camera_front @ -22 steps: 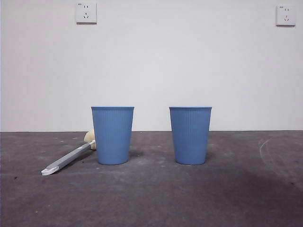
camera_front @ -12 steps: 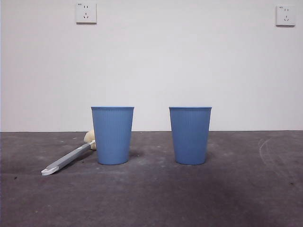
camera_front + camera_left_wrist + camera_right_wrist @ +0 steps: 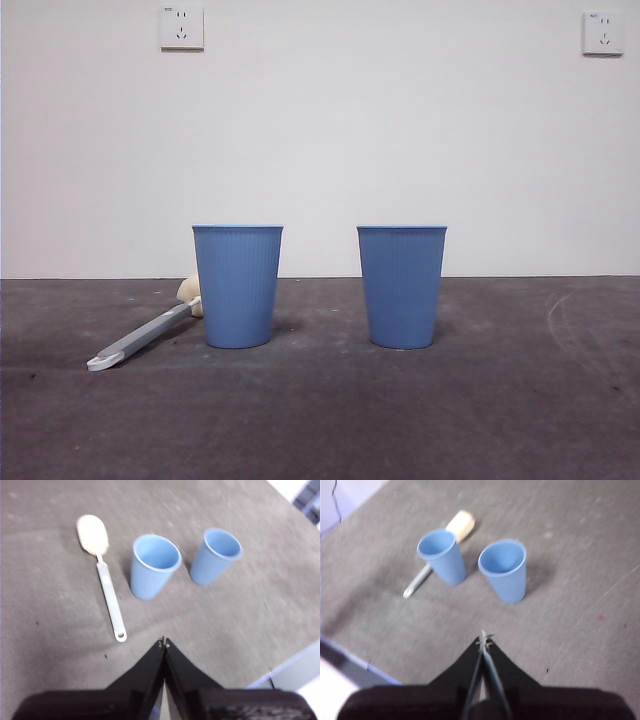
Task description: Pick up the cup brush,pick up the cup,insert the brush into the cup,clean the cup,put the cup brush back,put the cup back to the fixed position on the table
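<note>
Two identical blue ribbed cups stand upright on the dark table (image 3: 520,400), one to the left (image 3: 237,287) and one to the right (image 3: 402,287). I cannot tell which of them is the task's cup. The cup brush (image 3: 140,340) lies flat beside the left cup, its cream sponge head (image 3: 188,290) partly hidden behind that cup. High above the table's near side, my left gripper (image 3: 164,642) is shut and empty, with the brush (image 3: 107,590) and both cups (image 3: 152,567) ahead of it. My right gripper (image 3: 484,640) is likewise shut, empty and raised, short of the right cup (image 3: 505,570).
A white wall with two sockets (image 3: 182,27) stands behind the table. The table's edge (image 3: 290,665) shows near the left gripper. No arm shows in the front view.
</note>
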